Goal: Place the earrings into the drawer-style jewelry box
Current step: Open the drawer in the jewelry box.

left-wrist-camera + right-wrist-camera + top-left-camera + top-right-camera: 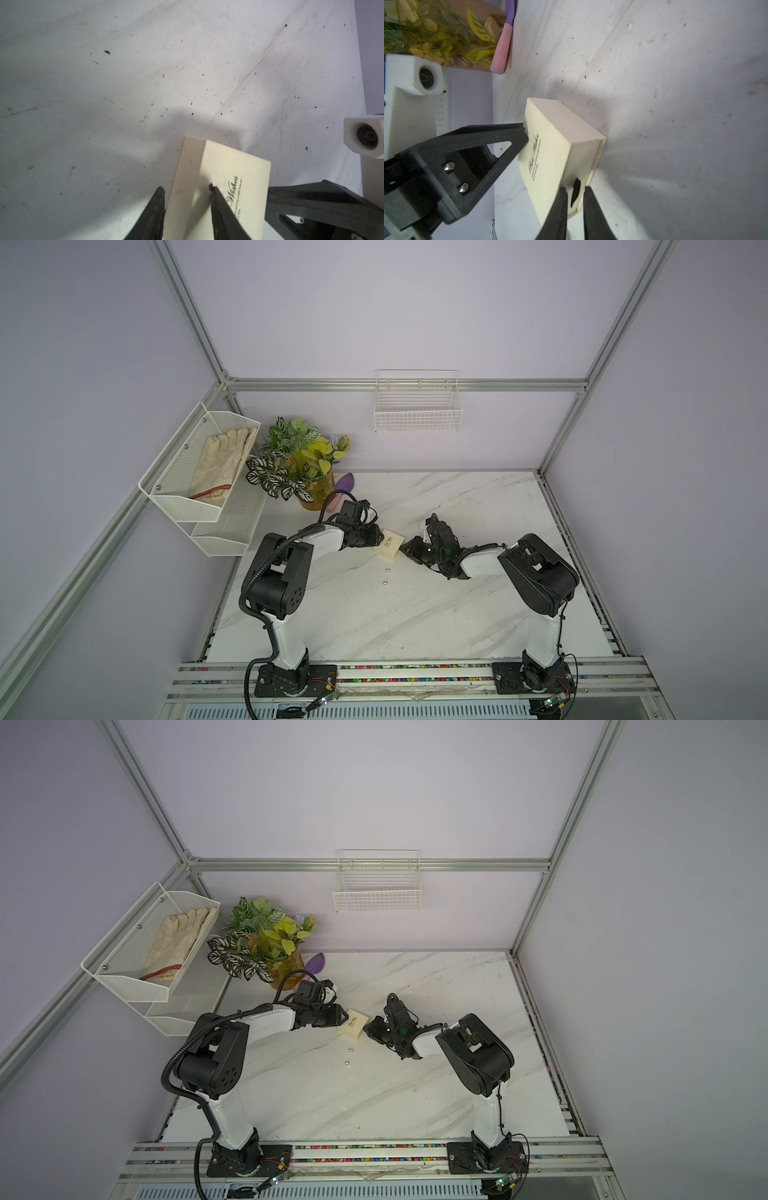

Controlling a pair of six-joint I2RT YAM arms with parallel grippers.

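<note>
The cream drawer-style jewelry box [388,546] [353,1026] lies mid-table between both arms, its script lettering facing up. My left gripper [186,188] is part open at the box [234,164], one finger on its lettered top and the other against its side. My right gripper [575,188] stands narrowly open at the box's [550,128] drawer end, its fingertips on either side of the dark pull tab [576,192] without pinching it. The tray is still shut. Two earrings [387,570] [384,583] lie loose on the marble just in front of the box, also seen as earrings [350,1050] [347,1063].
A plant in an amber vase [309,489] and a purple-and-pink trowel [343,487] stand behind the left arm. A mesh shelf [166,497] holding gloves hangs on the left wall. A wire basket [417,406] hangs on the back wall.
</note>
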